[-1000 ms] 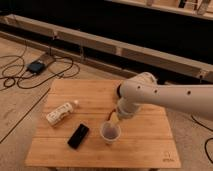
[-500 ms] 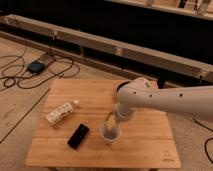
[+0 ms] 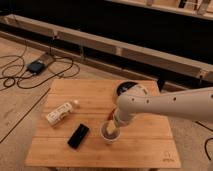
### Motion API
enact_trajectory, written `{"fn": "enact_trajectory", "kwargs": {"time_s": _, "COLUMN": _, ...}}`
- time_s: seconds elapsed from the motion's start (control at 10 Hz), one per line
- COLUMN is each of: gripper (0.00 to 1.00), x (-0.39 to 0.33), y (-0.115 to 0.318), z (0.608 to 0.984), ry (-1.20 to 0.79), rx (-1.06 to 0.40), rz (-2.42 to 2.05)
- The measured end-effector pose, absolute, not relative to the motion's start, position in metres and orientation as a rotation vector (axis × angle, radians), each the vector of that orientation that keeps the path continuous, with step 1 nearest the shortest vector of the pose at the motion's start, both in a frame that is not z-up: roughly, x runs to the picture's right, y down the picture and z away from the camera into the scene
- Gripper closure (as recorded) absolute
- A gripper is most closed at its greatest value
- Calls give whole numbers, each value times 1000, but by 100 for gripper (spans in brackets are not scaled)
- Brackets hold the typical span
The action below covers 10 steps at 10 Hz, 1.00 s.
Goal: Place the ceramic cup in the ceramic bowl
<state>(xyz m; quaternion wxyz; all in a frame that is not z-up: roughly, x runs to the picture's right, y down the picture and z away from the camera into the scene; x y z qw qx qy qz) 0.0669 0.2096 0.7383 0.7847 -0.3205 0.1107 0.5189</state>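
Observation:
The ceramic cup (image 3: 109, 133), small and pale, stands upright near the front middle of the wooden table (image 3: 90, 97). My gripper (image 3: 113, 127) hangs from the white arm right over the cup, with its tips at or inside the rim. The ceramic bowl (image 3: 123, 88), dark and round, sits at the back right of the table, mostly hidden behind my arm's white elbow.
A white plastic bottle (image 3: 60, 112) with a label lies on its side at the left. A black phone-like slab (image 3: 78, 135) lies left of the cup. Cables and a small box (image 3: 36, 66) lie on the floor at the left. A dark wall with rails runs behind.
The arm has lowered a little, bringing the gripper down onto the cup. The cup, bottle and black slab have not moved.

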Motion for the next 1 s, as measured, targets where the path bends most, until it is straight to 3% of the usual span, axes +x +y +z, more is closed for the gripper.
{"fn": "enact_trajectory", "kwargs": {"time_s": 0.6, "gripper": 97, "x": 58, "y": 177, "z": 724, "ry": 214, "rx": -737, "rz": 1127}}
{"fn": "enact_trajectory", "kwargs": {"time_s": 1.0, "gripper": 100, "x": 91, "y": 110, "z": 721, "ry": 218, "rx": -752, "rz": 1194}}
